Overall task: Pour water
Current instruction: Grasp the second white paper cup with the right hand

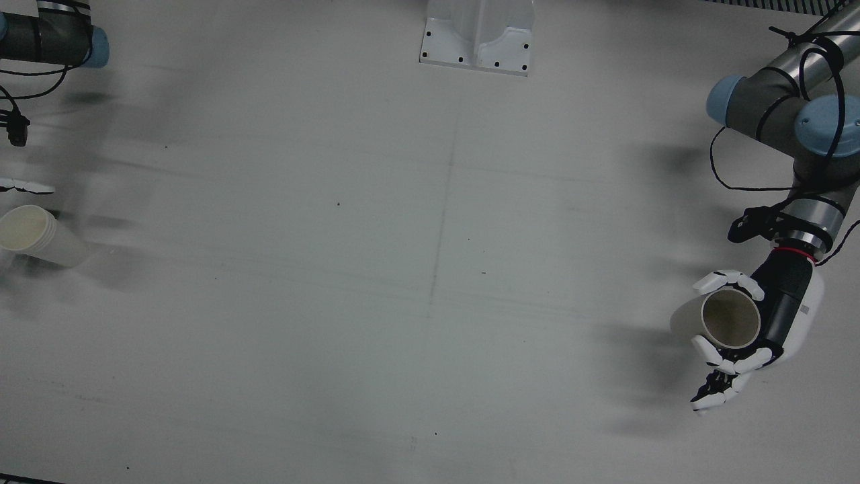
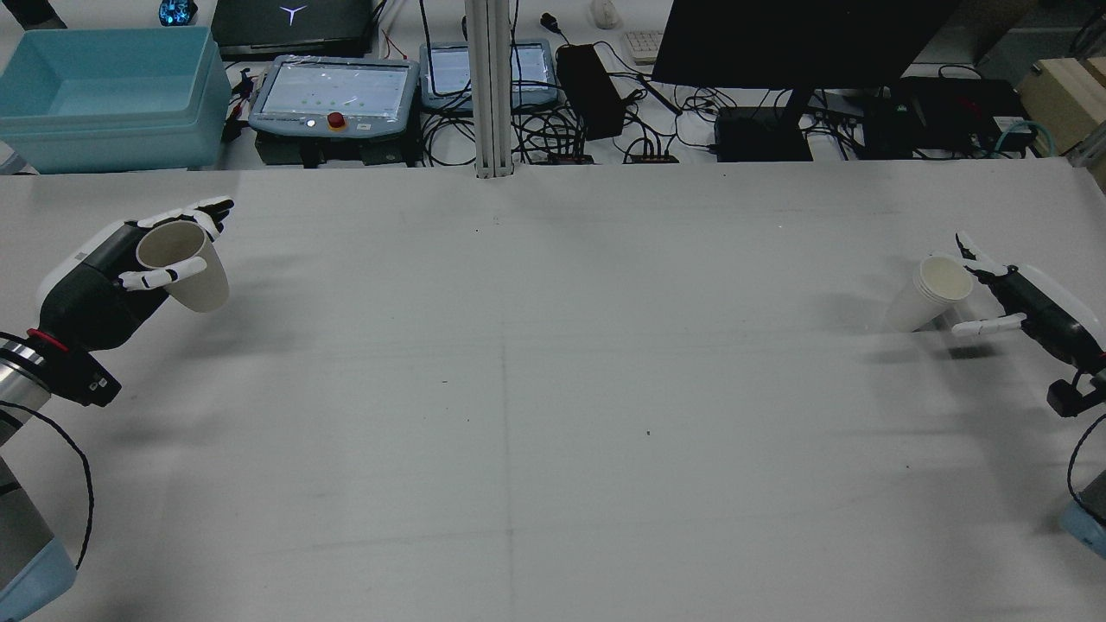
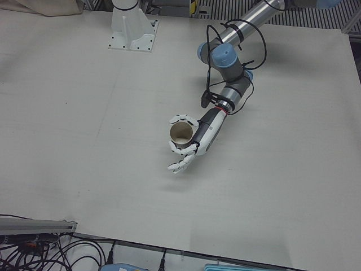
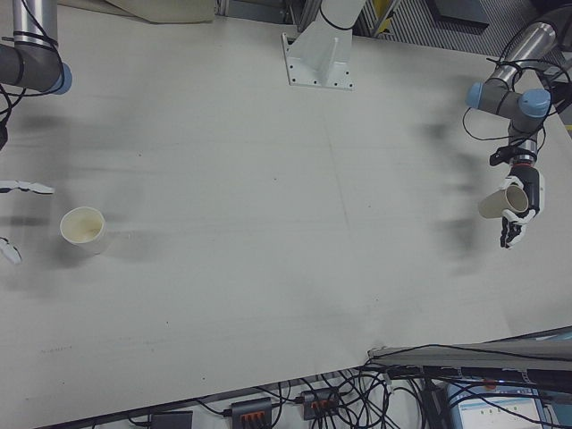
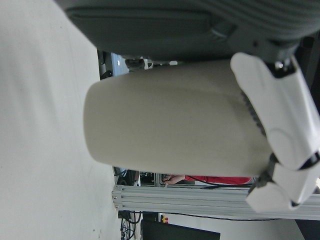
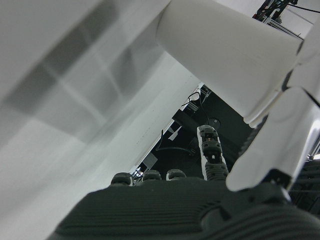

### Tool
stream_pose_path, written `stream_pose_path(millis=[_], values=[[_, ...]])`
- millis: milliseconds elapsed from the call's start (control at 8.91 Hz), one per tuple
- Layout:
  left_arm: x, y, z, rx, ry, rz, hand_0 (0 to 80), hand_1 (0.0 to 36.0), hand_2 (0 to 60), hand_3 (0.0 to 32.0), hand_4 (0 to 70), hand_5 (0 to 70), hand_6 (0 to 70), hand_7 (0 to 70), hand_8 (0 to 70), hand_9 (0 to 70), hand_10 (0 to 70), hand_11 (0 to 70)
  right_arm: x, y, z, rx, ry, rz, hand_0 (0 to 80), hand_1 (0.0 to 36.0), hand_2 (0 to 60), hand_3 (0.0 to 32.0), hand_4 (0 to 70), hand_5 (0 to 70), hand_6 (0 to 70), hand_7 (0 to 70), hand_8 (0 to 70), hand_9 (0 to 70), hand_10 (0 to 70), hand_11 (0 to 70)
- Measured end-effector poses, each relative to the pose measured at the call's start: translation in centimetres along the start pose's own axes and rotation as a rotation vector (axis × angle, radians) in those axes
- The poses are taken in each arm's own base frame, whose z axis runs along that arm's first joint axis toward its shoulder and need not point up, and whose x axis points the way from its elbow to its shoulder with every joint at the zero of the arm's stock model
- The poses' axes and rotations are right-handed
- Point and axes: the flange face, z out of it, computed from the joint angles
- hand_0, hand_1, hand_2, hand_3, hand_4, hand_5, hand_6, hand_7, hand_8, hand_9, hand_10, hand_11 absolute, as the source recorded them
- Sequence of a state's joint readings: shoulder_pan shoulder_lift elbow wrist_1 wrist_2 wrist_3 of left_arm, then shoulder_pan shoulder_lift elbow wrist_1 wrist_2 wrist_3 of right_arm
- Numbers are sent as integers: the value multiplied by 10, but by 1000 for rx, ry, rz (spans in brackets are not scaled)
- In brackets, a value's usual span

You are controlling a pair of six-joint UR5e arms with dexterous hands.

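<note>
Here, left hand (image 2: 112, 276) gripping raised cup (image 2: 186, 268), likely for pouring; right hand (image 2: 1020, 302) spread open beside stacked cups (image 2: 933, 294) on bench (image 2: 553, 389)

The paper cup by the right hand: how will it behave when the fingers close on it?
The paper cup looks thin-walled, so it probably dents under a firm squeeze. It appears to be several nested cups, so somewhat stiffer, though one might slip out. Tall with a narrow base, it could tip if the right hand nudges its rim.
</note>
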State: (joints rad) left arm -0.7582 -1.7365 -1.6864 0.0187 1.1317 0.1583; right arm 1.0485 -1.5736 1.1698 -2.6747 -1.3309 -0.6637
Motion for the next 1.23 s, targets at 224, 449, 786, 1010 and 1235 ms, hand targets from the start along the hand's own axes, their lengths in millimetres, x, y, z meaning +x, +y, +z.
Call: stream_pose_path(millis=[224, 449, 786, 1010, 1235], values=[[-1, -1, 0, -4, 0, -2, 405, 360, 600, 0, 412, 700, 93, 227, 69, 120, 46, 81, 10, 19, 15, -25, 2, -17, 447, 149, 144, 42, 0, 0, 0, 0, 0, 0, 0, 0], [-2, -3, 2, -6, 0, -3, 406, 360, 600, 0, 408, 700, 93, 226, 70, 120, 46, 81, 17, 29, 22, -29, -7, -24, 484, 187, 347, 0, 288, 327, 171, 251, 67, 113, 119, 185], [-2, -5, 1, -5, 0, -2, 407, 360, 600, 0, 408, 700, 95, 229, 71, 122, 46, 80, 19, 49, 31, -40, -27, -22, 511, 251, 545, 0, 252, 556, 258, 328, 278, 400, 359, 522], [-2, -5, 1, -3, -2, 1, 419, 360, 600, 0, 416, 700, 99, 238, 73, 124, 45, 80, 25, 57, 32, -28, -44, -16, 548, 299, 593, 0, 259, 588, 254, 312, 215, 309, 307, 460], [-5, 3, 7, -4, -7, 4, 415, 360, 600, 0, 414, 700, 98, 234, 72, 123, 44, 79, 8, 79, 42, -50, -95, 53, 541, 294, 600, 0, 268, 566, 265, 304, 231, 327, 321, 477]])
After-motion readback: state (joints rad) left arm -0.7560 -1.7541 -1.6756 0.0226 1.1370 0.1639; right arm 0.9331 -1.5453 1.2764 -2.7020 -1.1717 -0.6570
